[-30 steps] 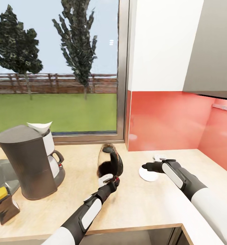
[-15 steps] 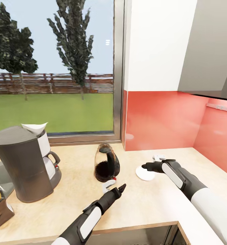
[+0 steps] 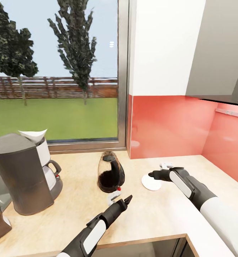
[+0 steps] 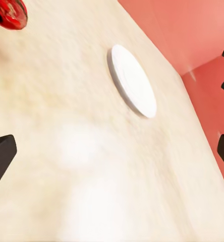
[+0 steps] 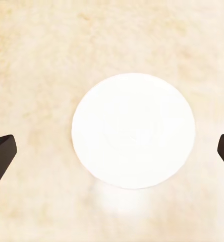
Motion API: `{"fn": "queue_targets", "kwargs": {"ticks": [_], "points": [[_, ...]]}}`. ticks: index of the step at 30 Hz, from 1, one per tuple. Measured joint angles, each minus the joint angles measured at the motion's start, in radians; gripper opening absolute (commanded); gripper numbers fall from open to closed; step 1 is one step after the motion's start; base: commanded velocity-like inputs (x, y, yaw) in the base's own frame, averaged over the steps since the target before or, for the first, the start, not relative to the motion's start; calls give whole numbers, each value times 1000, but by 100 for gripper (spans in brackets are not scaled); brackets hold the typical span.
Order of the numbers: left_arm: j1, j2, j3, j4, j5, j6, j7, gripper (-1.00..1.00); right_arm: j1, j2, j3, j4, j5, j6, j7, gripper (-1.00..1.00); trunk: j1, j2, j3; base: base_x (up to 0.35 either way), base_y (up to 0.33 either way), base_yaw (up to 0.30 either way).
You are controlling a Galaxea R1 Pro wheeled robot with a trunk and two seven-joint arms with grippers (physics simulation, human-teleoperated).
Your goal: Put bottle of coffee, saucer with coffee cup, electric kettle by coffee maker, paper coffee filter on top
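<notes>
Right gripper (image 3: 153, 175) spread wide, empty, above small flat round white saucer (image 3: 150, 182) on light beige wood-grain countertop (image 3: 162, 210). Left gripper (image 3: 123, 202) parted, empty, just before upright clear glass kettle (image 3: 111, 172), beside tall dark grey coffee maker (image 3: 20, 173).

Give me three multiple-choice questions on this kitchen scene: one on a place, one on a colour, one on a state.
1. Where does the electric kettle stand?
A. on the kitchen countertop, between coffee maker and saucer
B. on the saucer
C. in the left pincer

2. What colour is the saucer?
A. red
B. white
C. black

3. How is the right pincer?
A. shut on the kettle
B. shut on the saucer
C. open above the saucer

Key: 1 A, the head view shows it standing free. 2 B, the disc is plain white. 3 C, the right wrist view shows the fingers wide apart.
</notes>
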Motion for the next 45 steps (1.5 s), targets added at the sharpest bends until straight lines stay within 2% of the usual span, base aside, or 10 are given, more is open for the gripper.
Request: {"fn": "queue_targets", "kwargs": {"ticks": [10,14,16,19,30,31,33,38,42,45], "points": [[21,0,0,0,1,0,0,100,0,0,3,5,5,-1,2,100,0,0,0,58,0,0],[39,0,0,-2,6,1,-2,100,0,1,3,6,39,-1,3,100,0,0,0,0,0,0],[46,0,0,-3,28,1,-19,100,0,4,3,6,82,-2,3,100,0,0,0,0,0,0],[49,0,0,-2,56,8,-54,100,0,7,3,7,116,-2,3,100,0,0,0,0,0,0],[51,0,-14,-29,72,68,-82,100,0,11,4,7,132,-1,5,100,0,0,0,63,0,0],[51,0,-19,-39,76,70,-82,100,0,11,4,8,132,-1,6,100,0,0,0,2,0,0],[51,0,-33,-61,115,115,-83,100,0,11,8,10,133,-1,7,100,0,0,0,4,0,0],[51,0,-36,-64,129,133,-83,100,0,11,10,11,136,-1,8,100,0,0,0,116,0,0],[51,0,-37,-67,130,135,-83,100,0,13,11,13,219,-2,11,100,0,0,0,11,0,0],[51,0,-37,-68,130,136,-83,100,0,14,10,13,241,-2,11,100,0,0,0,2,0,0]]}}
